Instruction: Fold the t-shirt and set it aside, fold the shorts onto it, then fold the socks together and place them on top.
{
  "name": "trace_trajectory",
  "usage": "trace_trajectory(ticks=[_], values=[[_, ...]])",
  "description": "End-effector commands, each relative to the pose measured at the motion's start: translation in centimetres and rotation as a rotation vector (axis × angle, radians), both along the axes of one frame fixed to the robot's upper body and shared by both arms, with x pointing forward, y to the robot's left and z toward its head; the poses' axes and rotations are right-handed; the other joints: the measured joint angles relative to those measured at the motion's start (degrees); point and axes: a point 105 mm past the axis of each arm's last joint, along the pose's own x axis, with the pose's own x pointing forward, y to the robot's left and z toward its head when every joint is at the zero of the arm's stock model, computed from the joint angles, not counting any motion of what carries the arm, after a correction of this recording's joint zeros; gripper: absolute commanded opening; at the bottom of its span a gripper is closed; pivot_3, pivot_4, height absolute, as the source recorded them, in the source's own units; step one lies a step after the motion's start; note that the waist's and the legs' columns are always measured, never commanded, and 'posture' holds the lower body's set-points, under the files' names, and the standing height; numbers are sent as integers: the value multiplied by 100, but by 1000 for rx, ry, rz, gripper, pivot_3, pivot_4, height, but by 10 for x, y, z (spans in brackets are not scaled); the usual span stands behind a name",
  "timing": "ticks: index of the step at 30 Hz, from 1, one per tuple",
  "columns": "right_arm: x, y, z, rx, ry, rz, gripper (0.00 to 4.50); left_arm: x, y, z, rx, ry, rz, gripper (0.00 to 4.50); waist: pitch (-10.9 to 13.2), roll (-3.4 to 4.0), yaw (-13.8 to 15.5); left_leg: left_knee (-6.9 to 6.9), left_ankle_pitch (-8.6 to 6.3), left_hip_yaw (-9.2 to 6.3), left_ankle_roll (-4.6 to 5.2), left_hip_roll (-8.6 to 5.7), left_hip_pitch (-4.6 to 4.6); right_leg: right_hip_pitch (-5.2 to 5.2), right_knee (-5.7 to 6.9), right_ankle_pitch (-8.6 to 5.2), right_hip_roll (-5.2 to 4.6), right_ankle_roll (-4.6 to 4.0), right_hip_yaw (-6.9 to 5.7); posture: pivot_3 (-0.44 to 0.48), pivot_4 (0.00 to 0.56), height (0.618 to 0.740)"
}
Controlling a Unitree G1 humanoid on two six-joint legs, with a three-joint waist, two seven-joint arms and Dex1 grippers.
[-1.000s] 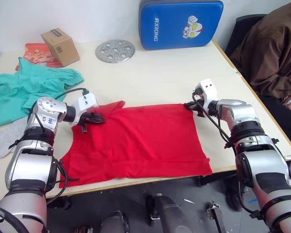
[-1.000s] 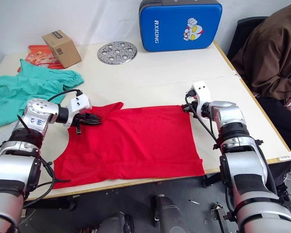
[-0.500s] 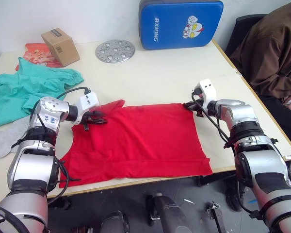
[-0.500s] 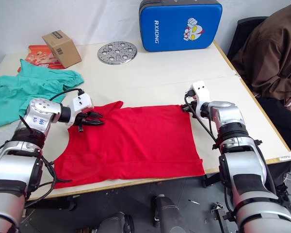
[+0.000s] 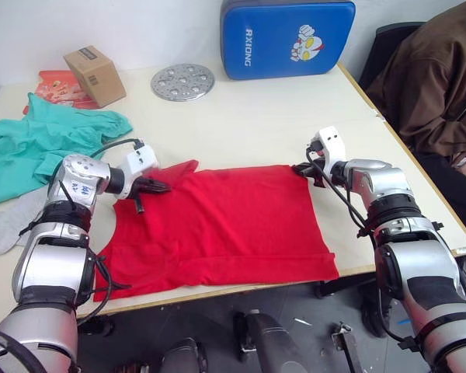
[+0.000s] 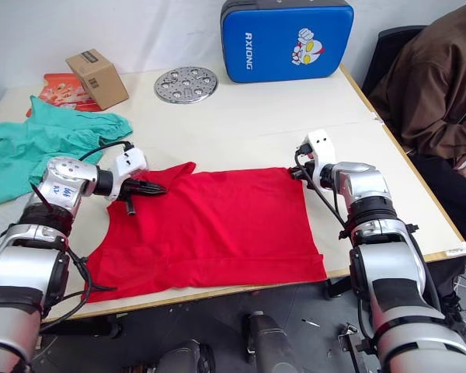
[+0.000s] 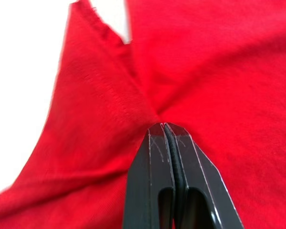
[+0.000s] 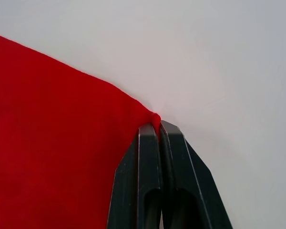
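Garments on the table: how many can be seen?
3: red cloth t-shirt spread front centre, teal cloth shorts crumpled far left, grey knit sock below them; a second sock may be hidden.

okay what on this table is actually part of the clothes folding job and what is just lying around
For the job: t-shirt, pinched by both end effectors, left, right; shorts; socks.

Lying about: cardboard box, metal disc, blue pad, red packet.

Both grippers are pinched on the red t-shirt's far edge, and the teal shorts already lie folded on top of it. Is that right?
Not quite. The left gripper and right gripper are each shut on the t-shirt, as both wrist views show. But the shorts are not on it: the right eye view shows them lying loose and unfolded on the table, apart from the shirt, to the robot's left.
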Motion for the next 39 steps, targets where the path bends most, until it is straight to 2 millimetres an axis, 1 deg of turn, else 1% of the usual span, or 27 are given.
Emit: trace_trajectory(ticks=[1, 6, 9, 12, 14, 16, 19, 21, 24, 25, 28, 32, 34, 35, 39], values=[[2, 0, 18, 18, -63, 8, 0, 6, 10, 40, -101, -66, 56, 12, 0, 0, 1, 0, 0, 0, 0, 0, 0, 0, 0, 0, 0, 0, 0, 0, 150, 740], [-2, 3, 32, 45, -135, 55, 0, 7, 17, 54, -132, -82, 89, 12, 0, 0, 0, -12, 1, 5, -2, -1, 8, 2, -1, 0, 0, 0, 5, 0, 150, 740], [-9, 4, 34, 59, -149, 91, 0, 2, 16, 54, -130, -68, 45, 12, 0, 0, -2, -26, 5, 9, -8, -1, 13, 1, -2, -1, 2, -1, 7, 0, 150, 740], [-16, 3, 34, 10, -193, 124, 0, -3, 16, 51, -117, -56, 11, 12, 0, 0, -2, -34, 7, 10, -12, -1, 16, 1, -4, -2, 3, -2, 7, 0, 150, 740], [-27, 6, 40, -31, -277, 185, 0, -15, 15, 49, -110, -38, -76, 12, 0, 0, -3, -37, 8, 12, -13, -1, 19, 1, -4, -3, 3, -4, 9, 0, 150, 740], [-46, 11, 42, -76, -332, 285, 0, -28, 23, 44, -61, -7, -129, 12, 0, 0, -10, -48, 10, 12, -18, -1, 21, -1, -6, -6, 5, -9, 9, 0, 150, 740], [-75, 11, 31, -201, -386, 425, 0, -40, 43, 36, 20, 33, -120, 12, 0, -1, -15, -55, 12, 9, -27, 4, 25, 1, -7, -10, 15, -12, 8, 0, 150, 740], [-86, 5, 22, -318, -436, 480, 0, -45, 54, 35, 39, 54, -94, 12, 1, -4, -11, -55, 13, 6, -29, 4, 26, 4, -10, -10, 17, -12, 8, 0, 150, 740], [-94, 1, 16, -445, -547, 535, 0, -47, 63, 32, 61, 63, -65, 12, 1, -7, 9, -55, 12, 2, -27, -2, 30, 24, -19, -13, 16, -1, 12, 0, 150, 740], [-95, 0, 14, -476, -586, 553, 0, -47, 65, 30, 64, 65, -56, 12, 2, -8, 9, -58, 10, 0, -23, -3, 30, 46, -26, -26, 16, 24, 13, 0, 150, 740], [-101, -1, 6, -647, -729, 651, 0, -46, 67, 25, 49, 81, -28, 12, 1, -13, 20, -61, 6, -15, -14, 0, 44, 78, -50, -27, 25, 40, 12, 0, 150, 740], [-98, -5, 6, -806, -890, 703, 0, -48, 67, 22, 6, 118, -15, 12, 1, -21, 25, -67, 0, -25, -3, 4, 41, 91, -75, -22, 30, 45, 8, 0, 150, 740], [-103, -5, 6, -916, -995, 786, 0, -48, 72, 19, -8, 139, 29, 12, 2, -24, 22, -67, -3, -22, 1, 4, 40, 91, -80, -11, 30, 29, 9, 0, 150, 740], [-106, -5, 5, -942, -1023, 814, 0, -49, 74, 18, -14, 145, 41, 12, 2, -25, 24, -68, -4, -21, 2, 4, 39, 91, -82, -10, 30, 27, 9, 0, 150, 740], [-117, -9, -14, -1006, -1052, 932, 0, -62, 73, 10, -41, 240, 1, 12, -2, -33, 24, -80, -5, -22, 2, 4, 44, 94, -94, -10, 30, 27, 9, 0, 150, 740]])
